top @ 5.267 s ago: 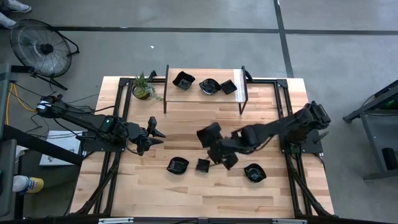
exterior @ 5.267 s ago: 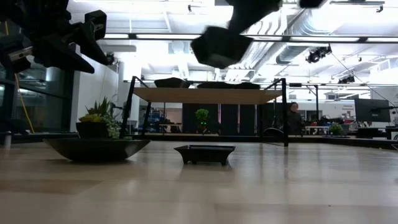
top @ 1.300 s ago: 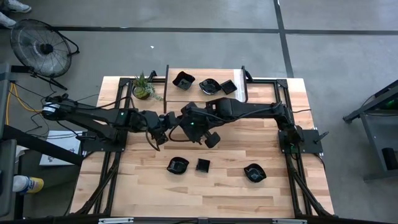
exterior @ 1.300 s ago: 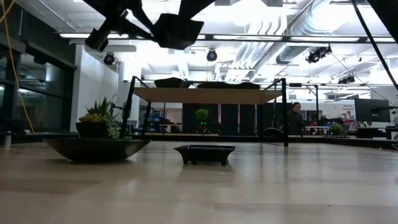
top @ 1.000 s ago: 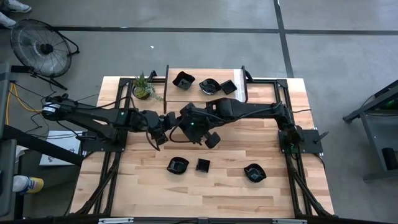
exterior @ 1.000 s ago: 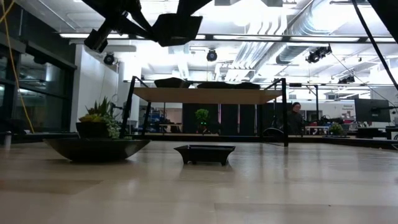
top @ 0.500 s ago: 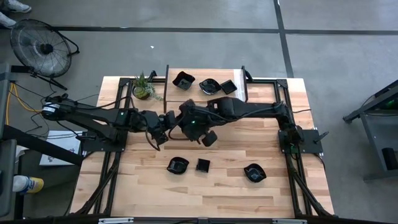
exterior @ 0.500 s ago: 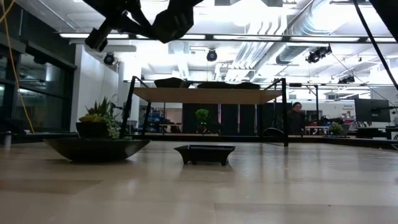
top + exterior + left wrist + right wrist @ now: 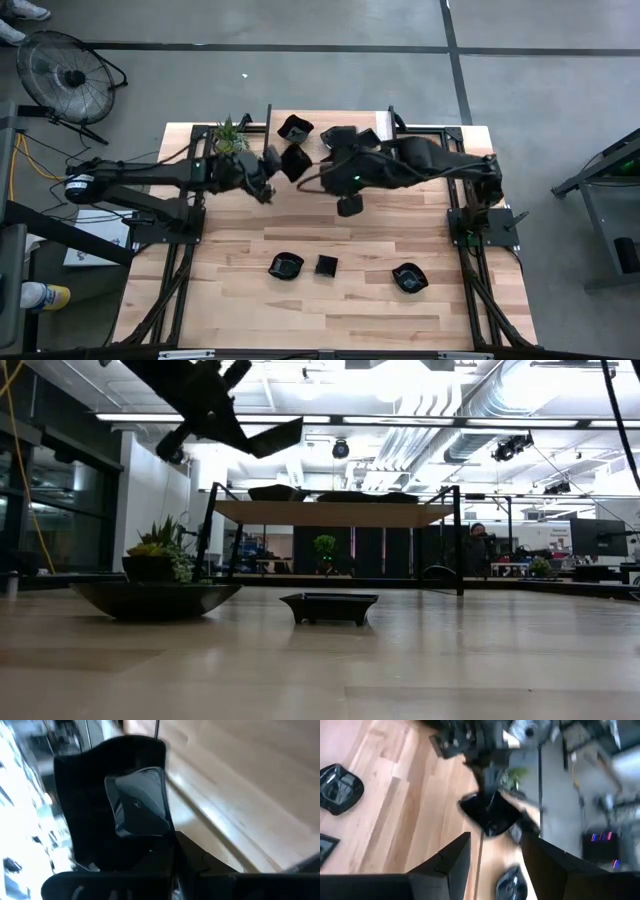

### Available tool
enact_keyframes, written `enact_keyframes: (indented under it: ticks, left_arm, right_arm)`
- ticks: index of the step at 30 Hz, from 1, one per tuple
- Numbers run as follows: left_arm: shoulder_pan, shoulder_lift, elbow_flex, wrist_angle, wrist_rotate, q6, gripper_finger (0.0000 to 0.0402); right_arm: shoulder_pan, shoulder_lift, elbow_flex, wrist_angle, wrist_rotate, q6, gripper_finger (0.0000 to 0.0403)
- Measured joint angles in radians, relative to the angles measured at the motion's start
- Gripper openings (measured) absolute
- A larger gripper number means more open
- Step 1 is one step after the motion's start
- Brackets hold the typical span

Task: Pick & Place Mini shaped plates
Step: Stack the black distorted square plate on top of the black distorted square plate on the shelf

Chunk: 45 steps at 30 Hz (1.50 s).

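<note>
Now the square plate [image 9: 294, 163] sits in the left claw [image 9: 272, 165] alone. About a second earlier both claws met over the middle of the worktop [image 9: 330, 300] with the plate between them; since then the right claw [image 9: 335, 172] has let go, its fingers standing spread and empty in the right wrist view, and the left arm has swung the plate up toward the raised shelf [image 9: 330, 155] at the back. The left claw is pinched tight on the plate's edge, which the left wrist view shows close up. The hand-over looks complete, and what remains for this plate is most likely a set-down on the shelf on top of the matching plate at its left end.

Three more mini shaped plates lie on the front of the worktop: a rounded one [image 9: 286, 266], a small square one [image 9: 326, 265] and another [image 9: 407, 278] further right. They are well apart from both arms and look not yet handled.

Some things are hard to make out. From above, the right arm covers part of the shelf, so the plates behind it are only partly seen. The low view shows the carried plate [image 9: 272, 437] tilted in the air, but not how far it stands from the shelf. The potted plant [image 9: 228, 135] is partly masked by the left arm.
</note>
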Motion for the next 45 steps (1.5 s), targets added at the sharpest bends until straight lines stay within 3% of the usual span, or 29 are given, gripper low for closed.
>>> enact_keyframes:
  ticks: [9,20,30,36,45]
  left_arm:
    - [0.165,0.001,0.114,-0.028,0.051,-0.131,0.0000]
    - [0.295,0.177,0.405,-0.381,0.162,-0.193,0.0000]
    - [0.308,0.376,0.610,-0.541,0.143,-0.260,0.0000]
    - [0.321,0.416,0.631,-0.576,0.138,-0.266,0.0000]
    - [0.402,0.418,0.632,-0.586,0.218,-0.281,0.0000]
  right_arm:
    - [-0.015,-0.022,-0.004,-0.232,-0.004,0.324,0.0169]
    - [0.010,-0.024,-0.205,-0.253,-0.009,0.463,0.0169]
    - [0.046,-0.094,-0.520,-0.024,0.027,0.529,0.0169]
    - [0.085,-0.237,-0.776,0.200,0.092,0.608,0.0169]
    - [0.140,-0.478,-1.169,0.644,0.107,0.640,0.0169]
